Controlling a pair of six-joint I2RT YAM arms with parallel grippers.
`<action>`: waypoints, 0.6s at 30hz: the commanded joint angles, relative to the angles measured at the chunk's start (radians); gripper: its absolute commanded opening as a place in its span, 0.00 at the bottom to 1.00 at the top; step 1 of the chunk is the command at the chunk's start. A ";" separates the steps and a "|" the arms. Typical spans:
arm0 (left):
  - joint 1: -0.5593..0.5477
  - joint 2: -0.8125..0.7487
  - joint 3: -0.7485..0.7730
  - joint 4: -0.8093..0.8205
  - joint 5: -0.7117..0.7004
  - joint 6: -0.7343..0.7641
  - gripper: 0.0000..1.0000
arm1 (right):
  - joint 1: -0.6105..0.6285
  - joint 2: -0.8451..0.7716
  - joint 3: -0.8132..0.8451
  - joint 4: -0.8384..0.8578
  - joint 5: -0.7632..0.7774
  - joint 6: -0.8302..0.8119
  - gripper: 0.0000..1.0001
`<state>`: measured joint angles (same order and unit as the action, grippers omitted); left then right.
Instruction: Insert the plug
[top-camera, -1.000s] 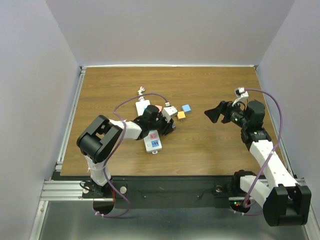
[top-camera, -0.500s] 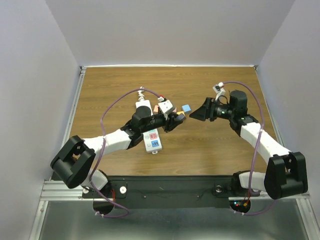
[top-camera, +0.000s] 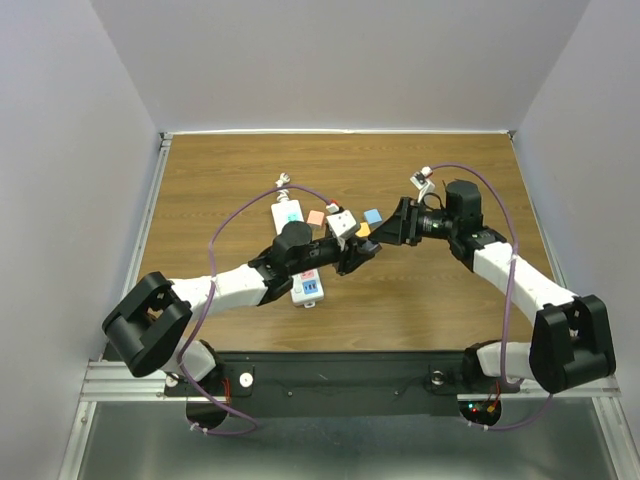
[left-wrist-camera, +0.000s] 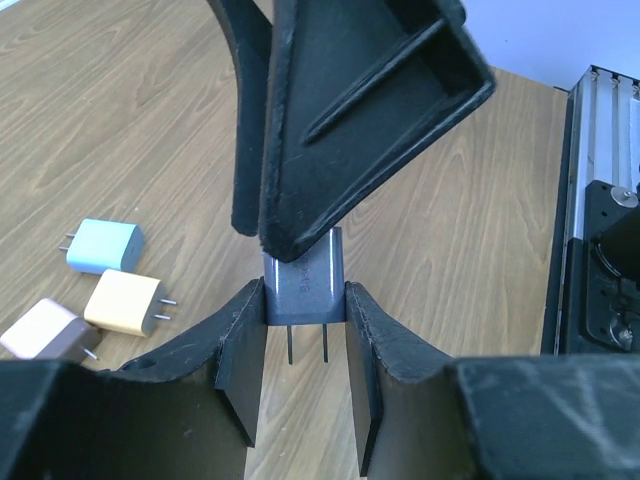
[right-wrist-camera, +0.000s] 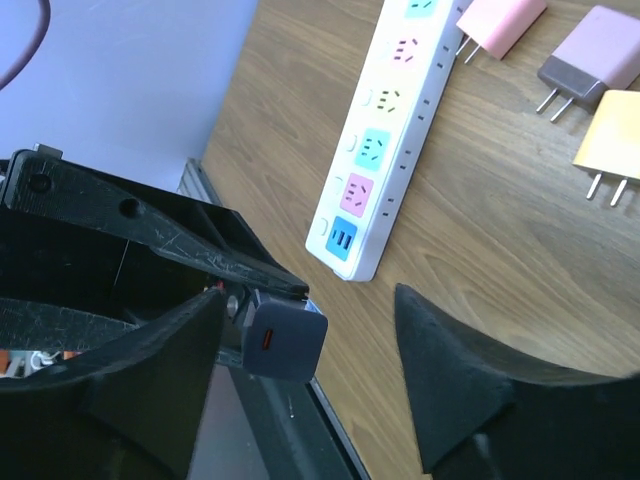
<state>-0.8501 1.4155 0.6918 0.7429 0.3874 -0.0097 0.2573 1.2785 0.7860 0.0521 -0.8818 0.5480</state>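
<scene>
Nearest to the arm bases, the table (top-camera: 430, 310) shows only bare wood. A little further, the white power strip (top-camera: 305, 287) lies on it. Its near end is free and its middle part is hidden under the left arm.

Just beyond the strip, the left gripper (top-camera: 358, 255) holds the dark plug (left-wrist-camera: 305, 285) in the air above the table, not at any socket. Its fingers (left-wrist-camera: 240, 345) are pressed against two opposite sides of the plug body. The two metal prongs (left-wrist-camera: 325, 345) point out between them, toward the left wrist camera.

The right gripper (top-camera: 388, 232) meets it from the other side. Its fingers (right-wrist-camera: 450, 380) are spread, one on each side of the plug's free end. In the right wrist view there is a clear gap on one side, so I judge that they do not pinch it yet. It looks like a handover from one gripper to the other.

The plug seems small, light and stiff, with a smooth plastic shell that can slip or turn under a weak grip. I think the good place to take it is on the flat sides of the body, away from the prongs, so that the prongs are free for the socket.

Further away on the table lie an orange plug (top-camera: 363, 230), a pale mauve plug (top-camera: 343, 222), a blue plug (top-camera: 373, 216) and a pink plug (top-camera: 316, 217). They are near each other, and none of them stands in a socket.
</scene>
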 joint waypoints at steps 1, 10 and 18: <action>-0.013 -0.020 0.017 0.062 -0.018 -0.003 0.00 | 0.011 0.019 0.045 0.017 -0.054 0.016 0.69; -0.017 -0.010 0.017 0.055 -0.041 0.005 0.00 | 0.017 0.044 0.041 0.011 -0.141 0.033 0.38; -0.020 0.007 0.031 0.032 -0.093 0.028 0.01 | 0.020 0.058 0.044 0.003 -0.195 0.055 0.00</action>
<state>-0.8658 1.4200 0.6918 0.7197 0.3443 -0.0044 0.2630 1.3396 0.7902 0.0517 -0.9771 0.5911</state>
